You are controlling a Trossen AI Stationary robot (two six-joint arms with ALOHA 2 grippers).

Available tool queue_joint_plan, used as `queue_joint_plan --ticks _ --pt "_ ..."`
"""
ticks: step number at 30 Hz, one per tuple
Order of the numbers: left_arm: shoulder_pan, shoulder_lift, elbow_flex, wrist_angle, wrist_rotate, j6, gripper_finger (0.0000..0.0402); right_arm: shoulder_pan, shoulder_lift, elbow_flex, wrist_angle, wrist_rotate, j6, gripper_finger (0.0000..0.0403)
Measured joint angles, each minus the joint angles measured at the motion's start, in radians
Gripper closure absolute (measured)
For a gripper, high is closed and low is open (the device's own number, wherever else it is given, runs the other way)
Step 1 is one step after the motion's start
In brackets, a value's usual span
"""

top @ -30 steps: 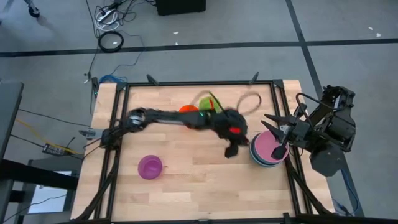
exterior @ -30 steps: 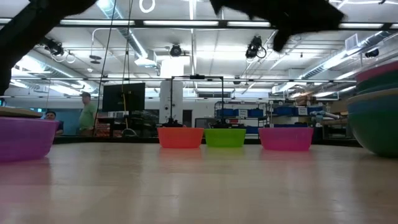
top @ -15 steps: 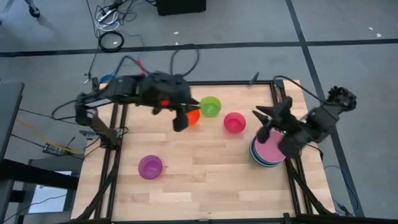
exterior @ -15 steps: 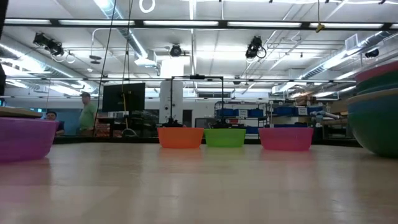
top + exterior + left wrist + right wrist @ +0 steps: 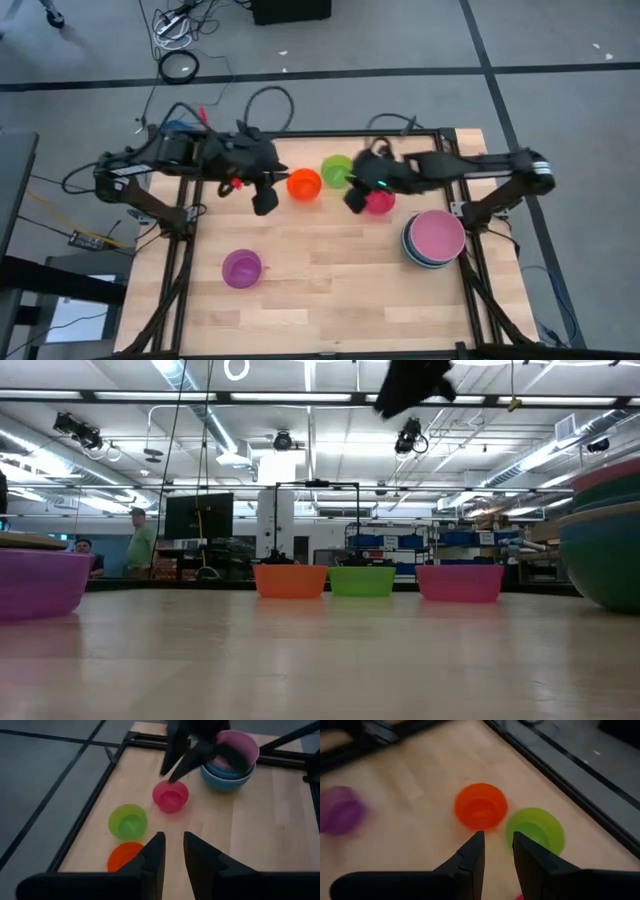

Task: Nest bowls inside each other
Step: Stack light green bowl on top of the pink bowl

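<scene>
Table (image 5: 320, 290): you're looking down on a pale wooden top inside a black frame, both arms reaching in from the left and right sides.
Stack (image 5: 434, 239): your biggest piece, at the right edge, a pink bowl nested in blue ones; in the low view it bulges in at the right (image 5: 605, 540).
Left arm (image 5: 190, 155): it comes in from the far left, nothing in its grasp.
Right arm (image 5: 480, 165): it stretches from the right across the far side toward the middle.
Left gripper (image 5: 265, 200): it hangs just left of the orange bowl, fingers (image 5: 152, 857) parted by a narrow gap, holding nothing.
Right gripper (image 5: 352, 198): it hovers between the green and magenta bowls, at the magenta bowl's left rim; fingers (image 5: 472, 855) a little apart, nothing between them.
Purple bowl (image 5: 241, 268): alone, near left, well apart from the others; at the low view's left edge (image 5: 40, 582).
Magenta bowl (image 5: 379, 201): right of middle, partly under your right gripper, just left of the stack.
Orange bowl (image 5: 303, 184): far middle, just left of the green one.
Green bowl (image 5: 337, 171): farthest back, between orange and magenta.
Row: from table height, orange (image 5: 291, 580), green (image 5: 361, 580) and magenta (image 5: 459, 582) stand upright side by side.
</scene>
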Motion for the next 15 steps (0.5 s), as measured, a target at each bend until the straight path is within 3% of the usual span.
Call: queue_joint_plan --ticks 10,15 --pt "-0.032 -0.080 -0.093 -0.034 -0.012 -0.079 0.0323 -0.265 0.312 -0.001 -0.091 -0.013 -0.028 0.0314" --pt "-0.056 -0.093 -0.107 -0.056 -0.057 -0.088 0.0323 -0.344 0.394 -0.001 -0.041 -0.141 -0.029 0.0314"
